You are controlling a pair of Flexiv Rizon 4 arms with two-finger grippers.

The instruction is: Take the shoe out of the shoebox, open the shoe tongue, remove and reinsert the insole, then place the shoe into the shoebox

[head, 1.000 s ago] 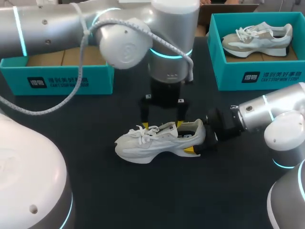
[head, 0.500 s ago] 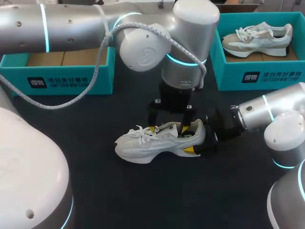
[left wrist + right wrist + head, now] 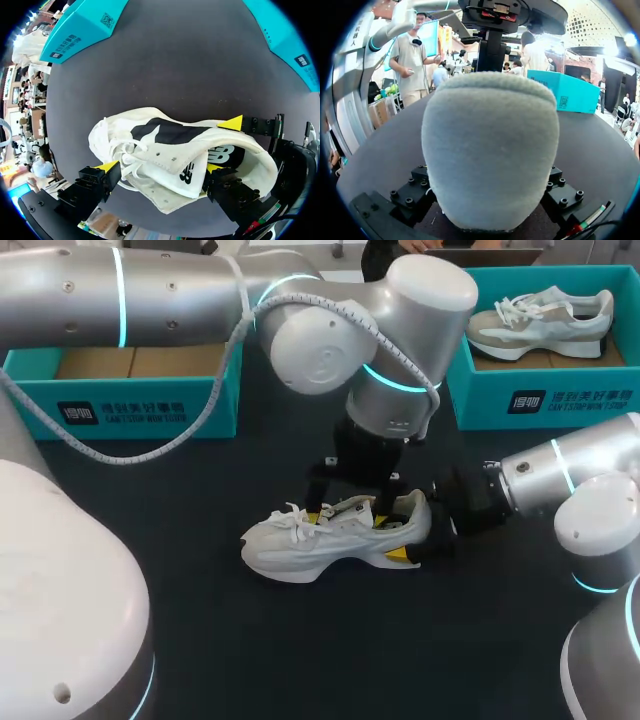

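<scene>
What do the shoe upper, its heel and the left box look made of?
Shoe upper: off-white, matte, smooth panels with small punched holes. Likely synthetic or leather; the look leaves it open.
Heel: grey with a fine fuzzy nap, probably suede or a felt-like textile.
Left box: likely cardboard. The outside is teal and printed, with plain brown board showing inside.

My left arm point(image 3: 180, 290) comes in from the left, reaches past the middle and bends at the wrist, so the left gripper point(image 3: 350, 518) points down. Its fingers point(image 3: 107, 165) stand wide apart. One yellow tip is outside the laced side of the shoe point(image 3: 300, 540) and the other is down in its opening, with the tongue lying loose between the jaws. My right arm point(image 3: 570, 475) lies low and nearly level. The right gripper point(image 3: 412, 532) clamps the shoe's heel between its jaws from both sides.
</scene>
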